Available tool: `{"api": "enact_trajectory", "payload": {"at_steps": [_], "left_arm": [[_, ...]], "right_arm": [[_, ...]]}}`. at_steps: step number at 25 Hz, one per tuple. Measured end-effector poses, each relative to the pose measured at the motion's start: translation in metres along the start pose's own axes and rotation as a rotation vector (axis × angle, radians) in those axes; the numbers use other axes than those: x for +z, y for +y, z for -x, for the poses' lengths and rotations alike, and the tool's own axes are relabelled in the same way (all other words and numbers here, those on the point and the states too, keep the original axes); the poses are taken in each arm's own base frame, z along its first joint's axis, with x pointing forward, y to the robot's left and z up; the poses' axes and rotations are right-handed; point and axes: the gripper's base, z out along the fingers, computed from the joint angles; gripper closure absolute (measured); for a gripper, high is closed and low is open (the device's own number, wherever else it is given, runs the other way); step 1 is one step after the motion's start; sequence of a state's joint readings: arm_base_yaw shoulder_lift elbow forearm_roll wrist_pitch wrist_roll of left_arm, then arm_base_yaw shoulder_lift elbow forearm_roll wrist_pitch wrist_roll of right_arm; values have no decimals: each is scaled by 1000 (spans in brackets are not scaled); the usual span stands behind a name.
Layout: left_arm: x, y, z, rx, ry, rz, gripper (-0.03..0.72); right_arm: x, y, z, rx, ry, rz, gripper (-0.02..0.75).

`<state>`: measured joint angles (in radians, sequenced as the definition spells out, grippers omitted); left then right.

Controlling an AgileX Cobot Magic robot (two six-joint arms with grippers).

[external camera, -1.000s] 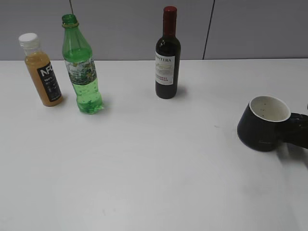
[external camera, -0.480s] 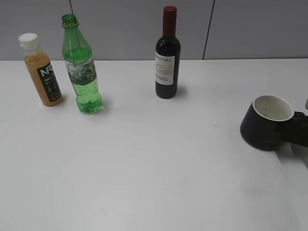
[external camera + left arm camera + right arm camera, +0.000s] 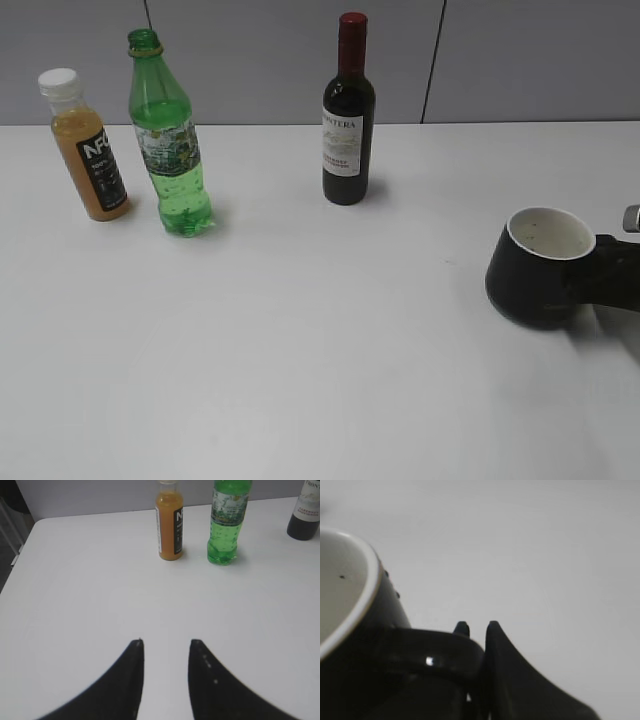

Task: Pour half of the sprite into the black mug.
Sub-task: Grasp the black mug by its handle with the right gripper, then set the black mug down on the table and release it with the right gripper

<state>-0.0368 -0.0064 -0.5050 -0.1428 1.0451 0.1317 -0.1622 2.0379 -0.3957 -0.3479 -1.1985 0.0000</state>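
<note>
Our right gripper (image 3: 476, 626) is clamped on the mug's (image 3: 535, 270) handle near the right edge; rigid, it may swing. Left gripper (image 3: 165, 642) gapes, empty. The sprite (image 3: 168, 140), back-left, looks thin-walled and capped: we'd grip mid-body, gently.

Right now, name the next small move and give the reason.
Probably carry the black mug left toward the sprite bottle. The right gripper is shut on the mug's handle, the mug sits far right of the bottle, and the left gripper is open and empty.
</note>
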Motion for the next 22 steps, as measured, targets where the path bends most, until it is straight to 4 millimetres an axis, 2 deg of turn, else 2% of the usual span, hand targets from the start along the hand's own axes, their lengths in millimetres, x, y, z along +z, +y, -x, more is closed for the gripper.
{"api": "enact_trajectory", "payload": {"at_steps": [11, 18, 22], "left_arm": [[0, 0, 0, 0, 0, 0, 449], [0, 0, 0, 0, 0, 0, 449], [0, 0, 0, 0, 0, 0, 449]], "right_arm": [[-23, 11, 35, -15, -95, 78, 686], [-27, 26, 37, -76, -98, 234, 687], [-28, 30, 37, -45, -86, 285, 687]]}}
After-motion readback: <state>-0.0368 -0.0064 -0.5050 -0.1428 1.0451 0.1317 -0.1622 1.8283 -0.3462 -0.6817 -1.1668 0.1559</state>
